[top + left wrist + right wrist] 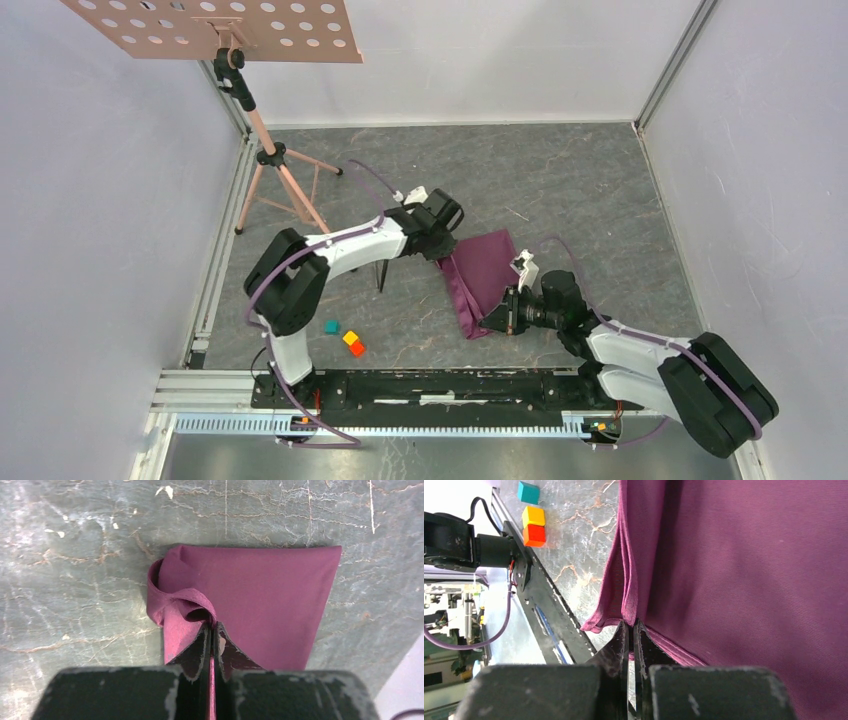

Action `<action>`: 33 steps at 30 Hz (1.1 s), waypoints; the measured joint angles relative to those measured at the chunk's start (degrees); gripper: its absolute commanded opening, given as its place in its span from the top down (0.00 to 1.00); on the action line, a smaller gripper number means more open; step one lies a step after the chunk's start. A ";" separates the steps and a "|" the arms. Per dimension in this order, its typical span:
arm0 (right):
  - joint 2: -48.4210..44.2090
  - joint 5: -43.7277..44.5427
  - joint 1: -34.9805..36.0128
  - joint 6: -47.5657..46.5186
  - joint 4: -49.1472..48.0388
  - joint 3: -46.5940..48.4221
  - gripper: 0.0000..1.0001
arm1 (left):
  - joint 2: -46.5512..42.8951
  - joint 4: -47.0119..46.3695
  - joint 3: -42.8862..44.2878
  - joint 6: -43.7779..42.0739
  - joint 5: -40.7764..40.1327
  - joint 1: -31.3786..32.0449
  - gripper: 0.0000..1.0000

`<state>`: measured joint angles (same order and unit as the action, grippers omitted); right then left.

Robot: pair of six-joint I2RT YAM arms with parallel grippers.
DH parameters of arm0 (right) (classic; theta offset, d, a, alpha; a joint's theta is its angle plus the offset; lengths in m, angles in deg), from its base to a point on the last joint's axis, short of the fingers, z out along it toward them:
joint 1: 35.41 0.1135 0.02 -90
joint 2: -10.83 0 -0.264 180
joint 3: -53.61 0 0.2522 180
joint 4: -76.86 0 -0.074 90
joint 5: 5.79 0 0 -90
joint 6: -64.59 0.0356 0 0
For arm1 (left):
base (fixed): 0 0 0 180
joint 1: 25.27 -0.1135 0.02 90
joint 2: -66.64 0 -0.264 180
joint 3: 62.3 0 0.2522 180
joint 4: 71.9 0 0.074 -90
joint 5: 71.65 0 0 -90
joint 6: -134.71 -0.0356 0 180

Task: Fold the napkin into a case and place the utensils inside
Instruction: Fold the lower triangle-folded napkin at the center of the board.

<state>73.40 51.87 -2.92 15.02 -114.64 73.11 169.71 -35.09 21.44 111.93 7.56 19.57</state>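
The plum-purple napkin (483,277) lies folded on the grey floor between the two arms. My left gripper (442,250) is shut on its far-left corner; in the left wrist view (212,626) the cloth (260,600) curls up into the closed jaws. My right gripper (492,322) is shut on the napkin's near edge; in the right wrist view (631,626) the layered hem (734,570) runs into the closed jaws. One slim dark utensil (380,275) lies partly under the left arm. The other utensil is hidden.
Teal (331,326), yellow (351,338) and orange (357,349) blocks sit near the left arm's base; they also show in the right wrist view (528,492). A tripod stand (283,175) with a perforated board stands at the back left. White walls enclose the floor.
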 measured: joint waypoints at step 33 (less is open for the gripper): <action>-8.94 3.41 -5.35 -10.49 14.23 0.81 0.66 | 19.80 14.19 24.48 -3.69 -5.51 5.14 0.98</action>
<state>64.46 55.28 -8.28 4.53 -100.41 73.92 189.51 -20.90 45.92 108.24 2.05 24.70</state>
